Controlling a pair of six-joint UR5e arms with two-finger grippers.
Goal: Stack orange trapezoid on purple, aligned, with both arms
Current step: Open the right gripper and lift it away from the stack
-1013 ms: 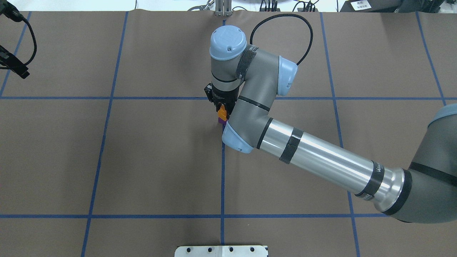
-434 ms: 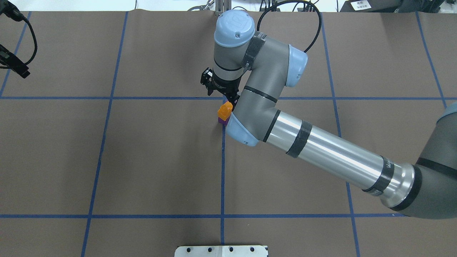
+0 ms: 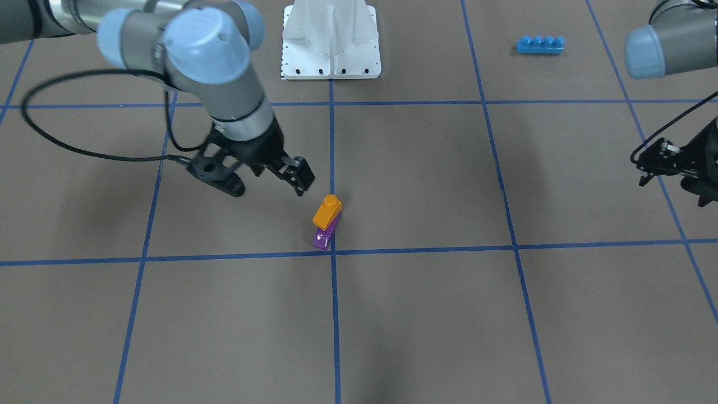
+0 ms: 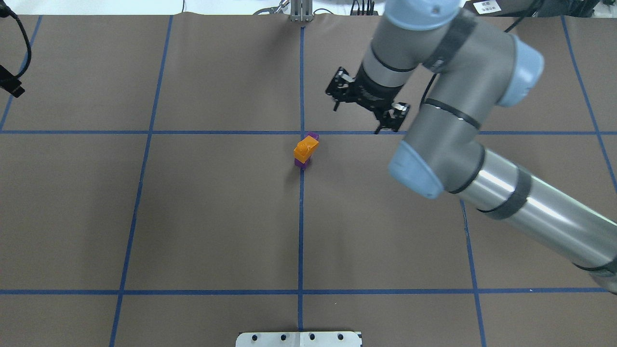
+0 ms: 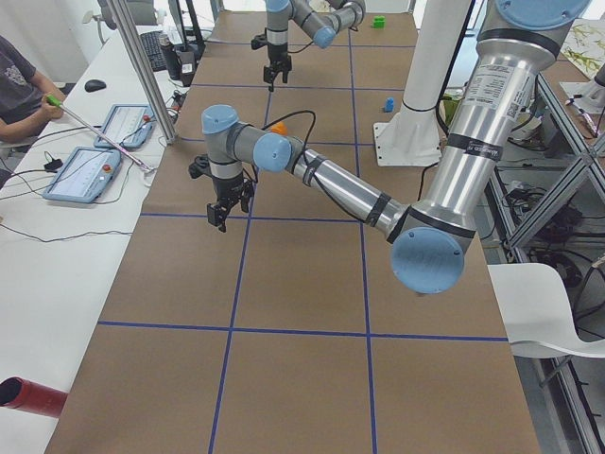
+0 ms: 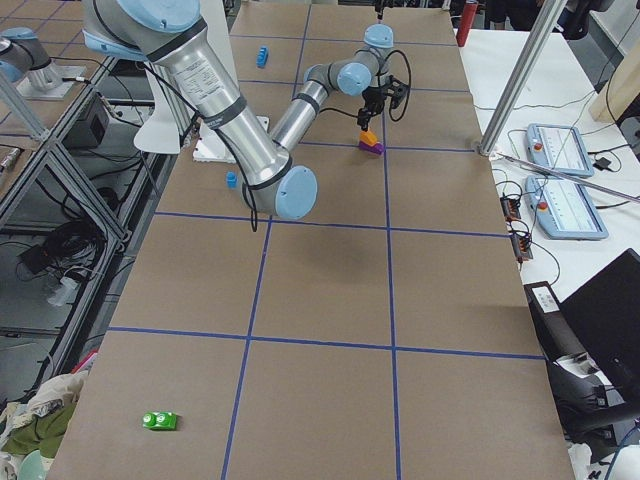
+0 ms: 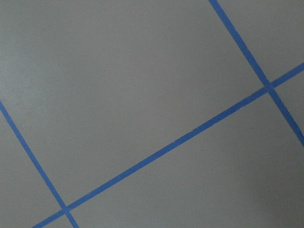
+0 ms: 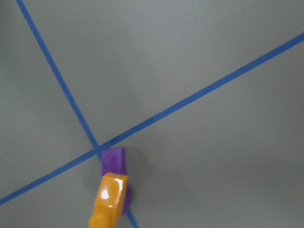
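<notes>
The orange trapezoid (image 4: 305, 148) sits on top of the purple brick (image 4: 313, 137) at the middle grid crossing, stud up. It also shows in the front view (image 3: 327, 212) on the purple brick (image 3: 323, 238), and in the right wrist view (image 8: 109, 199). Purple shows past both ends of the orange. My right gripper (image 4: 359, 116) is open and empty, raised and to the right of the stack, clear of it (image 3: 268, 189). My left gripper (image 3: 673, 179) is open and empty, far off at the table's left side.
A long blue four-stud brick (image 3: 539, 44) lies near the robot's side. A white mount plate (image 3: 331, 39) stands at the base. A small blue brick (image 6: 231, 180) and a green brick (image 6: 159, 420) lie far from the stack.
My right gripper opened, let go of the orange trapezoid, and rose away to the right and back. The orange brick stays on the purple one. The left gripper shifted slightly.
</notes>
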